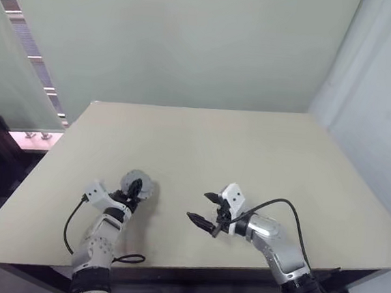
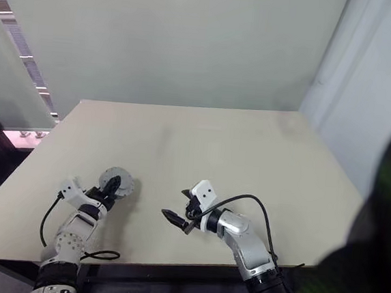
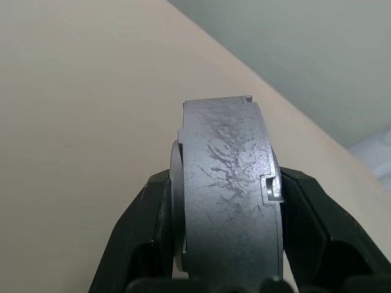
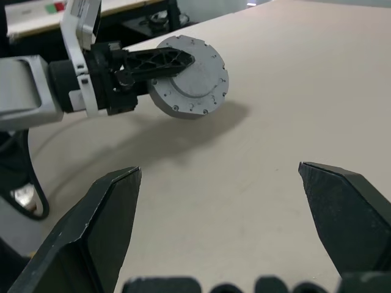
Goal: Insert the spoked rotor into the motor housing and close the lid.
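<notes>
Motor housing (image 4: 190, 76), apparently lidded, is clamped edgewise in left pincer (image 1: 134, 188); slippage could drop it onto desk (image 1: 249, 158). Right pincer (image 1: 208, 212) spread, empty.

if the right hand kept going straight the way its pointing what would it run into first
Probably the grey disc assembly clamped in the left hand, which sits ahead of the open right hand. Depth is unclear, so it might graze the table first.

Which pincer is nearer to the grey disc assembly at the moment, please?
Left: the left pincer grips the grey disc assembly; the open right pincer is apart, to its right.
</notes>
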Available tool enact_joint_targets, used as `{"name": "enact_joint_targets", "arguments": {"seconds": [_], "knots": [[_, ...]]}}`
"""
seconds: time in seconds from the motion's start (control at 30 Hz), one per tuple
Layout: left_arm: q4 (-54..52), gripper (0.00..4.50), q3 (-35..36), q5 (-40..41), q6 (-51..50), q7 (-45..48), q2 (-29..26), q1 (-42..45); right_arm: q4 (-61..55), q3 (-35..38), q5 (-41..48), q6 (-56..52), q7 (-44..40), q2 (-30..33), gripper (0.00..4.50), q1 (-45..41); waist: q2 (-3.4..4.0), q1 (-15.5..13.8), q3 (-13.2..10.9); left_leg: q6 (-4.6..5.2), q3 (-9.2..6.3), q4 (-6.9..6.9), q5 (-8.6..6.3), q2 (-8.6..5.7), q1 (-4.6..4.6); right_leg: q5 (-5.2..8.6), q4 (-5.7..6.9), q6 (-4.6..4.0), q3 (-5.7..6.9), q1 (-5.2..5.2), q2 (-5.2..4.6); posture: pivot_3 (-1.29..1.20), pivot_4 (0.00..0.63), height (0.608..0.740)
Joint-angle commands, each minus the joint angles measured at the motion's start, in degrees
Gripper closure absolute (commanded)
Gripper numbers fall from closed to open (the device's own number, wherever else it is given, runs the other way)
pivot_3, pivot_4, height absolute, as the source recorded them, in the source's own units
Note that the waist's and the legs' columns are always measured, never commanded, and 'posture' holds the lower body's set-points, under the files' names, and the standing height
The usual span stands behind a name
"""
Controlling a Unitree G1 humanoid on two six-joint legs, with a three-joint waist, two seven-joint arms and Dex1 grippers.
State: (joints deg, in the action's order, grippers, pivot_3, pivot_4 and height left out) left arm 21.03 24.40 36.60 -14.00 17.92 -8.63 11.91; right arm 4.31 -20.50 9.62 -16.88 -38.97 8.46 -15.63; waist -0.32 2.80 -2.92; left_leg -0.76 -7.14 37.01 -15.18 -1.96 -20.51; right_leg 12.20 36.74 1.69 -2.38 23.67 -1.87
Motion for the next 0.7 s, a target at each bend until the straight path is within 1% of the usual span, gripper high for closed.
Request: {"name": "enact_joint_targets", "arguments": {"seconds": [0.03, 0.23, 0.27, 0.3, 0.4, 0.43, 0.47, 0.6, 0.7], "knots": [[-1.0, 2.49, 0.8, -1.2, 3.1, -0.2, -1.0, 2.2, -0.8, 0.1, -0.8, 2.0, -0.4, 0.2, 0.0, -0.5, -0.03, 0.0, 0.0, 0.0, 0.0, 0.0, 0.0, 0.0, 0.0, 0.0, 0.0, 0.0, 0.0, 0.0, -0.01, 0.0, 0.0, 0.74], [1.4, 2.49, 1.1, -3.7, 2.6, -2.6, -1.9, 2.0, -0.6, -0.1, -1.7, 2.0, 0.1, 0.2, 0.0, -0.6, -0.09, 0.0, 0.0, 0.0, 0.0, 0.07, 0.0, 0.0, 0.12, 0.0, 0.01, 0.0, 0.02, -0.14, -0.01, 0.0, 0.0, 0.74], [1.6, 1.77, 1.1, -4.1, 2.4, -3.1, -2.0, 2.0, -0.5, -0.1, -1.8, 1.9, 0.1, 0.2, 0.0, -0.7, -0.09, 0.0, 0.0, 0.0, 0.0, 0.07, 0.0, 0.0, 0.17, 0.0, 0.02, 0.0, 0.02, -0.17, -0.01, 0.0, 0.0, 0.74], [2.2, 1.51, 0.8, -5.1, 2.4, -3.7, -2.4, 1.8, -0.4, 0.0, -2.0, 1.9, 0.1, 0.1, 0.0, -0.7, -0.09, 0.0, 0.0, 0.0, 0.02, 0.07, 0.0, 0.01, 0.25, -0.01, 0.04, 0.0, 0.02, -0.22, -0.01, 0.0, 0.0, 0.74], [3.2, 0.53, 0.5, -8.3, 3.4, -6.8, -3.3, 1.3, 0.1, 0.0, -2.4, 1.8, 0.3, 0.1, 0.0, -1.0, -0.09, 0.0, 0.0, 0.01, 0.02, 0.07, 0.01, 0.03, 0.36, 0.0, 0.07, 0.0, 0.03, -0.28, 0.0, 0.0, 0.0, 0.74], [3.2, 0.13, 0.3, -9.3, 3.7, -7.7, -3.5, 1.1, 0.2, 0.0, -2.5, 1.8, 0.3, 0.1, 0.0, -1.0, -0.09, 0.0, 0.0, 0.01, 0.02, 0.07, 0.01, 0.03, 0.37, 0.0, 0.08, 0.0, 0.03, -0.28, 0.0, 0.0, 0.0, 0.74], [3.2, 0.02, 0.1, -10.1, 3.6, -8.4, -3.8, 0.8, 0.3, 0.0, -2.6, 1.9, 0.3, 0.1, 0.0, -1.1, -0.1, 0.0, 0.0, 0.0, 0.02, 0.07, 0.01, 0.03, 0.36, -0.01, 0.08, 0.01, 0.03, -0.28, 0.0, 0.0, 0.0, 0.74], [2.0, 0.02, -1.7, -15.7, 8.2, -10.1, -4.8, -1.5, 0.8, 0.0, -3.0, 1.9, 0.2, 0.1, 0.0, -1.1, -0.11, -0.1, 0.0, 0.0, 0.01, 0.06, 0.01, -0.01, 0.37, -0.01, 0.07, 0.01, 0.01, -0.31, -0.03, 0.0, 0.0, 0.74], [-0.9, 0.02, -1.3, -16.3, 12.7, -9.4, -4.3, -3.2, 1.1, 0.2, -3.2, 2.1, 0.4, 0.0, 0.0, -1.0, -0.11, 0.0, 0.0, 0.0, 0.04, 0.04, 0.0, 0.0, 0.39, -0.03, 0.08, -0.02, 0.01, -0.29, -0.06, 0.0, 0.0, 0.74]]}}
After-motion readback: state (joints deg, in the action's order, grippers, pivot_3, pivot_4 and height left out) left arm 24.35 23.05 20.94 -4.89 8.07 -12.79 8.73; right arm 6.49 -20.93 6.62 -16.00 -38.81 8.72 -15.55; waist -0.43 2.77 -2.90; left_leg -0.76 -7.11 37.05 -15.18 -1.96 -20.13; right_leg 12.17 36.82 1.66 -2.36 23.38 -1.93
